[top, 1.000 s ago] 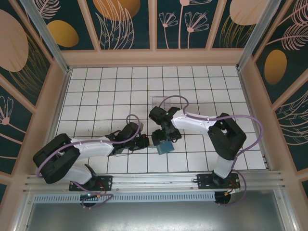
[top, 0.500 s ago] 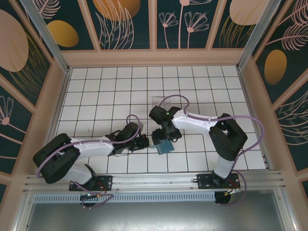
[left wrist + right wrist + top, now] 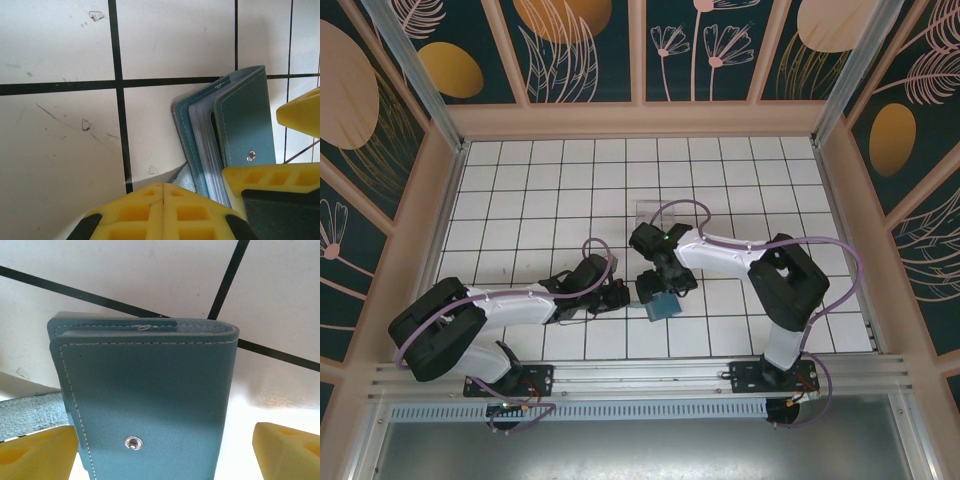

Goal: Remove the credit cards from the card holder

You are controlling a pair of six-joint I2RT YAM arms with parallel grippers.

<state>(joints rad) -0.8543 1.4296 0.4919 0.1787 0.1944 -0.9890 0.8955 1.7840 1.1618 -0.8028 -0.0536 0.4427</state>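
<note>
Near table [image 3: 520,180] front edge: left gripper [image 3: 162,200] clenched on strap [image 3: 181,179] of holder [image 3: 245,120]; right gripper [image 3: 160,437] released, astride holder; tray [image 3: 655,212] behind, apart.

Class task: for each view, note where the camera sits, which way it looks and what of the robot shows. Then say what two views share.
Top external: above and behind the bases, looking down on the tiled table; left arm and right arm show.
Left wrist: on the left arm, looking past the shut left gripper at the card holder.
Right wrist: on the right arm, looking at the card holder between the fingers of the open right gripper.
Shared: both wrist views show the holder's snap stud.
</note>
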